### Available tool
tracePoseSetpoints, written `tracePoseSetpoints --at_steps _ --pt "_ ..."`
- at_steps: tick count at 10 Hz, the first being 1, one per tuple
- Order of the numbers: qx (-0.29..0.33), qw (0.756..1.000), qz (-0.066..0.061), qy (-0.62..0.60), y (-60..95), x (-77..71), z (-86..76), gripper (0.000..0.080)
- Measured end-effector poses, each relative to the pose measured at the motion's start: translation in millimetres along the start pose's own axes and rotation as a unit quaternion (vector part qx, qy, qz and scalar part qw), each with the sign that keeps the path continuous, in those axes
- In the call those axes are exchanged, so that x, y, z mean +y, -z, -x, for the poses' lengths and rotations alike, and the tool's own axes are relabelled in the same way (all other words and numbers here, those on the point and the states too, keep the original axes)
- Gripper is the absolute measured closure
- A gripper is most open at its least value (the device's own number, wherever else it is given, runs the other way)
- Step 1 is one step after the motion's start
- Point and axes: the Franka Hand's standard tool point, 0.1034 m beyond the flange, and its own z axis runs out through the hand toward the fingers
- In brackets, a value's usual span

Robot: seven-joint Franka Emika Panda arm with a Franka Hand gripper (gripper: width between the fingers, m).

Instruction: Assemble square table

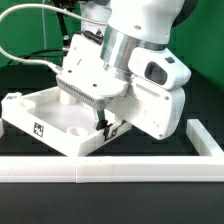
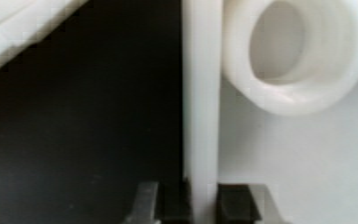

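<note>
The gripper (image 1: pixel 104 122) is clamped on the tabletop's (image 1: pixel 30 108) raised rim (image 2: pixel 201 90), with a corner socket (image 2: pixel 297 55) just beside the pinched spot. The tabletop sits just behind the border wall (image 1: pixel 120 168), toward the exterior view's left.

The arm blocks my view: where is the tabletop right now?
The tabletop lies at the exterior view's left, just behind the white border wall, with the gripper shut on its rim.
</note>
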Motion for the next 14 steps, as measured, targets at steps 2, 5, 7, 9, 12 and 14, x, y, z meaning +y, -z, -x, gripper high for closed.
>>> tracePoseSetpoints --at_steps 2,5,7,9,12,14 --pt "-0.003 0.999 -0.004 0.051 -1.4 -3.7 2.4 0.0742" --pt "-0.003 0.992 -0.012 0.123 -5.2 -10.1 3.6 0.0742" --pt "-0.004 0.988 -0.016 0.152 -6.4 -11.8 3.2 0.0742" --pt "-0.010 0.987 -0.019 0.156 -0.6 4.6 -8.6 0.0742" --pt "-0.007 0.988 0.002 0.156 -6.3 -2.8 -2.8 0.0742" --pt "-0.015 0.987 0.028 0.156 -7.8 -3.0 -2.7 0.0742"
